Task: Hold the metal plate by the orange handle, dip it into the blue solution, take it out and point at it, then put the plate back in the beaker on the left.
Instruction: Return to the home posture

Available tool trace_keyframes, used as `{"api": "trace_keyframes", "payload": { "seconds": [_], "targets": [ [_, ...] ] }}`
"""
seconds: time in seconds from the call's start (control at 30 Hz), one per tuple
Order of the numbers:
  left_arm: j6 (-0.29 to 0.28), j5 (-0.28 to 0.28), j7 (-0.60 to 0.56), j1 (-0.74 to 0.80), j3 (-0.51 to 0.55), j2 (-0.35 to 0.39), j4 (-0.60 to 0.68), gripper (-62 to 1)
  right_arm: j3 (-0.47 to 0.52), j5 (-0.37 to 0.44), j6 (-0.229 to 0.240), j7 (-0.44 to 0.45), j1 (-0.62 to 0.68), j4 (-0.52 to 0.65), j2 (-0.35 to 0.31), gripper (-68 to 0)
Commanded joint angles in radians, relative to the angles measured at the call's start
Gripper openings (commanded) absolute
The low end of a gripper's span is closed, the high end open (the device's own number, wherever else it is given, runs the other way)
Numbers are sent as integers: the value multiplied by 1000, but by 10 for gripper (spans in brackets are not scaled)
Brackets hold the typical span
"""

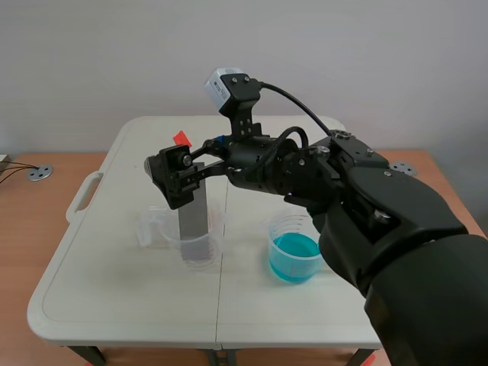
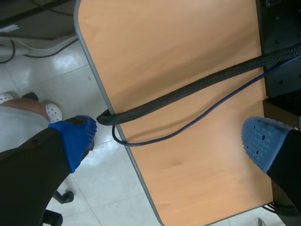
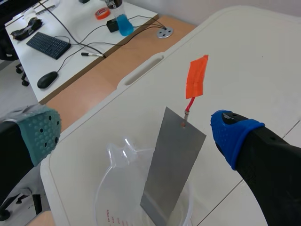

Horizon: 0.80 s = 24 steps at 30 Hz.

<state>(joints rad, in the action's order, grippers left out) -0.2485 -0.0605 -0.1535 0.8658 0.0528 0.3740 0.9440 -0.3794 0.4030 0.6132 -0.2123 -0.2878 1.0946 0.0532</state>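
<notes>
Right tool (image 3: 136, 134), unclenched, near metal plate (image 3: 171, 165)

scene view: right gripper (image 1: 177, 177) hides top of metal plate (image 1: 194, 221) and part of orange handle (image 1: 181, 138), its orange end shows at its far left | right arm (image 1: 396, 229) cut off at near right edges | right wrist view: left beaker (image 3: 113, 183) near part cut off, red print (image 3: 106, 215) too small to read | left wrist view: person's shoe (image 2: 52, 112) and leg (image 2: 19, 113) cut off by edge

The scene view faces forward over the table (image 1: 114, 305). The right wrist view looks down, close, on the plate (image 3: 171, 165); these 2 views share it. The left wrist view faces, seemingly, a wooden desk (image 2: 188, 70) and floor.
</notes>
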Motion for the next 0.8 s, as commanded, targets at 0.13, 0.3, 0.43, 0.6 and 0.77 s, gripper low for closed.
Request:
{"api": "trace_keyframes", "payload": {
  "seconds": [0.13,0.3,0.43,0.6,0.77],
  "targets": [
    [-8,-2,-7,-5,3,6,5,14,39,-37,0,60,17,118,-70,-10],
    [-8,-3,-27,-5,3,6,7,14,80,-37,-9,78,130,315,-168,-10],
    [-7,-11,-98,-11,52,15,70,14,121,-37,-55,79,257,486,-248,-10],
    [-5,-69,-101,-14,195,59,257,14,188,-37,-57,85,424,653,-314,-10],
    [-2,-101,-107,-13,294,117,490,14,253,-37,-68,113,573,769,-353,-10]
  ]
}}
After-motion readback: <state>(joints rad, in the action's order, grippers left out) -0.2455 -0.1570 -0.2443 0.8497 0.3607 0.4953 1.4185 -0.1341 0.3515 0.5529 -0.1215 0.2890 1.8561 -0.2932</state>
